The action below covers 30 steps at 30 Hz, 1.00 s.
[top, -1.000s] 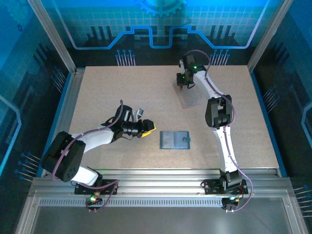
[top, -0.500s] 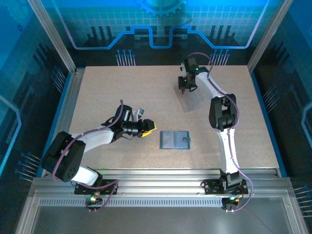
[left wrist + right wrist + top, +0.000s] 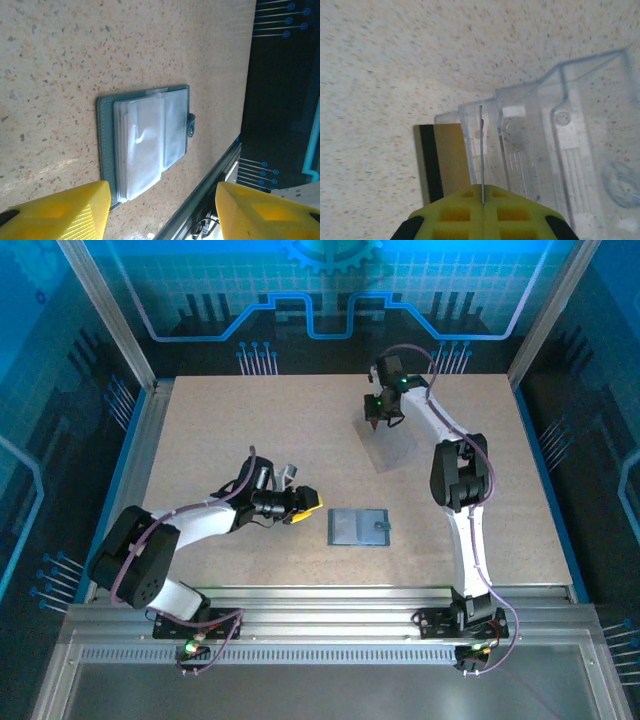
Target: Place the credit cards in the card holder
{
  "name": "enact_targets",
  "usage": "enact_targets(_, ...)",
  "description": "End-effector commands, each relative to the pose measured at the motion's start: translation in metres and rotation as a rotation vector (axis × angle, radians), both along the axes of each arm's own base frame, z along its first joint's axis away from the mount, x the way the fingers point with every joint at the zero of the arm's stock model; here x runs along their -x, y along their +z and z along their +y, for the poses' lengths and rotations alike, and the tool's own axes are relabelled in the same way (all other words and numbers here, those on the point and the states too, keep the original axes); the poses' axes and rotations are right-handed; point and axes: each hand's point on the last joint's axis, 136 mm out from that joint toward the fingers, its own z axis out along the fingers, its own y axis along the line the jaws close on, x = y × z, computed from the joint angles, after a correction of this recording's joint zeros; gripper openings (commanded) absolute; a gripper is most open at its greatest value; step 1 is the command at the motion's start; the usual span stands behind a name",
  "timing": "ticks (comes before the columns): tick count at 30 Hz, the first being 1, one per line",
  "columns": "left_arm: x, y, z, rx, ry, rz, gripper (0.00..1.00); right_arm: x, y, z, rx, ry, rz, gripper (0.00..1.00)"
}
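The card holder [image 3: 360,526] lies open at the table's near middle, a teal-grey wallet [image 3: 145,145] with clear inner sleeves facing up. My left gripper [image 3: 306,504] hovers just left of it, open, its yellow fingers [image 3: 55,210] wide apart with nothing between them. At the far side my right gripper [image 3: 374,423] is shut on a thin credit card [image 3: 481,150], seen edge-on, so I cannot tell its colour. Under it a second card [image 3: 442,155] lies flat, showing a tan back with a black stripe, partly under the clear tray's edge.
The clear plastic tray [image 3: 388,447] lies on the table right below the right gripper; its moulded walls [image 3: 560,130] stand beside the held card. An aluminium rail [image 3: 330,592] bounds the near edge, close to the wallet.
The right wrist shifted slightly right and turned above the tray, still gripping the card. The left arm barely moved.
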Motion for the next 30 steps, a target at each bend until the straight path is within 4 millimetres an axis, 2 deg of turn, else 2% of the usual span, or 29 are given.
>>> enact_targets(1,0.002,-0.001,-0.007,-0.012,-0.047,-0.003,0.59,0.0,0.074,0.018,-0.035,0.01,-0.172,0.0)
enact_targets(7,0.006,-0.003,-0.015,-0.045,-0.088,-0.021,0.59,0.02,0.112,0.035,-0.044,0.027,-0.258,0.0)
enact_targets(9,0.007,-0.002,-0.018,-0.046,-0.103,-0.03,0.59,0.034,0.122,0.041,-0.064,0.033,-0.275,0.0)
enact_targets(13,0.009,-0.006,-0.02,-0.089,-0.119,-0.036,0.58,0.077,0.129,0.051,-0.139,0.044,-0.29,0.0)
enact_targets(18,0.011,-0.017,-0.022,-0.171,-0.145,-0.038,0.57,0.142,0.116,0.055,-0.225,0.074,-0.265,0.0)
enact_targets(23,0.016,-0.021,-0.038,-0.195,-0.205,-0.068,0.53,0.201,0.102,0.058,-0.306,0.118,-0.253,0.03)
enact_targets(26,0.017,-0.029,-0.041,-0.22,-0.216,-0.061,0.5,0.229,0.082,0.053,-0.355,0.11,-0.22,0.04)
enact_targets(28,0.016,-0.036,-0.041,-0.246,-0.216,-0.053,0.47,0.246,0.057,0.046,-0.373,0.086,-0.187,0.04)
enact_targets(30,0.015,-0.041,-0.041,-0.258,-0.217,-0.048,0.46,0.257,0.042,0.041,-0.403,0.066,-0.184,0.04)
